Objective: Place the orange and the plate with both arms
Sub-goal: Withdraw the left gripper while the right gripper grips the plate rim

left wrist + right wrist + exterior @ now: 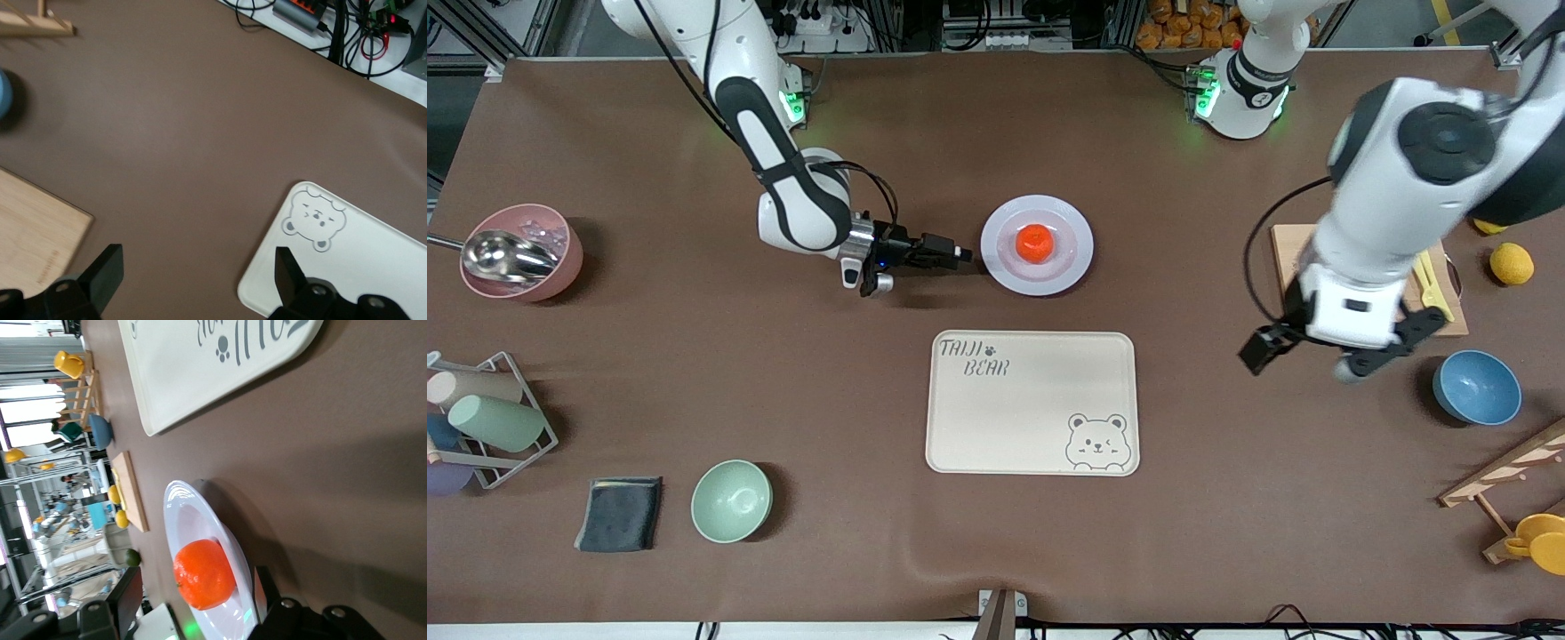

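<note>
The orange (1036,243) sits in the well of the lavender-white plate (996,267) in the middle of the table, farther from the front camera than the bear tray. My right gripper (963,255) is low at the plate's rim on the right arm's end, open and holding nothing. In the right wrist view the orange (203,573) and the plate (190,513) lie just ahead of the right gripper (197,603), its jaws wide apart. My left gripper (1341,342) hangs open and empty over bare table between the tray and the blue bowl; in its own view the left gripper (197,280) holds nothing.
The cream bear tray (1032,404) lies nearer the camera than the plate. A blue bowl (1476,387), wooden board (1285,253), lemon (1512,264) and wooden rack (1507,471) are at the left arm's end. A mint bowl (731,500), dark cloth (618,514), pink bowl (520,253) and cup rack (480,427) are at the right arm's end.
</note>
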